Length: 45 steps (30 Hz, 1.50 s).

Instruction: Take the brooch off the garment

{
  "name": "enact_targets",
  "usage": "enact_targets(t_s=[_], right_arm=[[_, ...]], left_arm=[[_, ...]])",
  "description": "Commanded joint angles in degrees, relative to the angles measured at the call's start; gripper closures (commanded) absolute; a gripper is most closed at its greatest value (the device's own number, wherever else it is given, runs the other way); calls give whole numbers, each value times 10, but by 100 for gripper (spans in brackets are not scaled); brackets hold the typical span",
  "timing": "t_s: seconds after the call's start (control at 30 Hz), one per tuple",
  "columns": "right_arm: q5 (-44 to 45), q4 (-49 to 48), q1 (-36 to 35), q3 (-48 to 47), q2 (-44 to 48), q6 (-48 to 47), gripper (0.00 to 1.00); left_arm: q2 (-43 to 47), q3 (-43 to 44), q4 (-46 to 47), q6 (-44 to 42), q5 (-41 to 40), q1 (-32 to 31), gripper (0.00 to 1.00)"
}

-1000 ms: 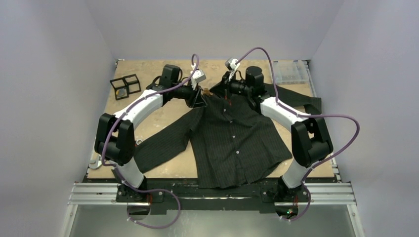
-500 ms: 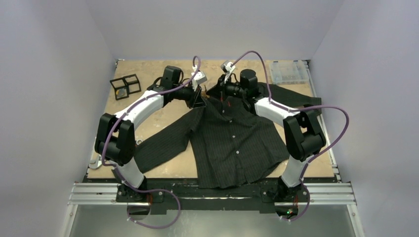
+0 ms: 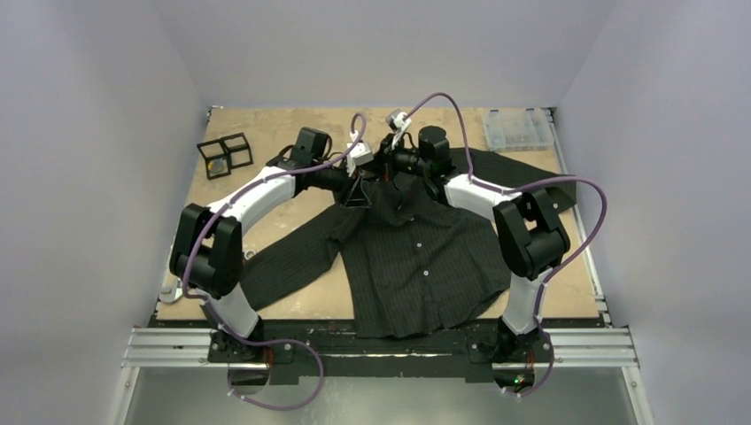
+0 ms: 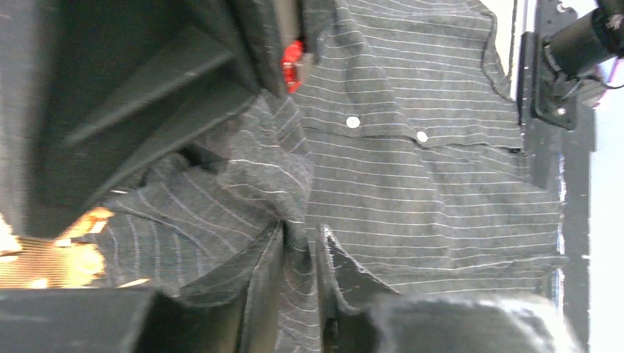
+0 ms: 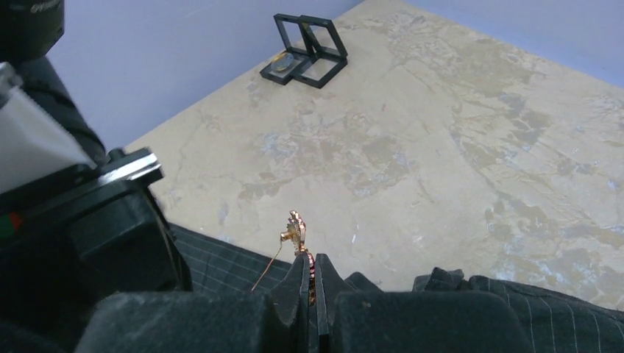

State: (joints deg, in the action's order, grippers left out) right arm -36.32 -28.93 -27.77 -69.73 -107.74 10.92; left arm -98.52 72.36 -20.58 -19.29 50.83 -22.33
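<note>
Gold-toned brooch (image 5: pixel 297 229) sits clamped in the right gripper's (image 5: pixel 312 273) closed jaws, by the collar of the garment (image 3: pixel 416 257), towards the table's (image 3: pixel 274 124) far edge. The left gripper (image 4: pixel 300 246), nearly closed, pinches a fold of shirt fabric beside it.

Left arm (image 3: pixel 257 190) and right arm (image 3: pixel 474 190) both reach to upper centre of the top view, elbows bowed outward, wrists nearly meeting. Left gripper (image 4: pixel 298 246): fingers nipped onto a fold of the garment (image 4: pixel 427 191). Right gripper (image 5: pixel 310 283): fingertips pressed together, pinching the brooch (image 5: pixel 296 228).
</note>
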Motion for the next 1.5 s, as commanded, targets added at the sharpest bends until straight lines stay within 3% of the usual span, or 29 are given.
enact_targets(t_s=[0.0,0.13,0.3,0.37,0.43,0.53,0.67,0.73,0.8,0.83,0.93,1.1,1.27,1.47], right_arm=[[18,-42,4,-51,-5,31,100],[-13,-21,28,-87,-3,39,100],[-116,40,51,-127,21,47,100],[-164,65,56,-135,42,51,100],[-200,92,59,-143,57,62,100],[-259,96,68,-142,77,114,100],[-322,-84,81,-101,92,330,100],[-330,-162,81,-80,95,433,100],[-328,-241,80,-52,102,527,100],[-325,-247,80,-40,108,551,100],[-311,-167,75,-15,142,505,100],[-291,-96,56,19,197,474,100],[-253,2,34,26,243,425,100],[-246,34,31,22,248,419,100]], left_arm=[[45,-5,-16,-11,46,5,69],[88,0,-20,44,57,44,51],[149,50,-117,-3,51,94,45],[174,70,-145,-5,55,113,35],[207,71,-144,-8,32,119,33],[271,42,-90,21,-39,121,21],[334,7,-49,37,-50,121,15],[335,23,-71,52,-30,121,12],[316,57,-113,84,7,120,15],[308,70,-121,111,23,120,21],[316,61,-93,169,5,103,27],[370,5,-65,135,-75,18,22],[367,-7,-16,254,-76,-7,31],[361,-29,63,324,-61,-21,37]])
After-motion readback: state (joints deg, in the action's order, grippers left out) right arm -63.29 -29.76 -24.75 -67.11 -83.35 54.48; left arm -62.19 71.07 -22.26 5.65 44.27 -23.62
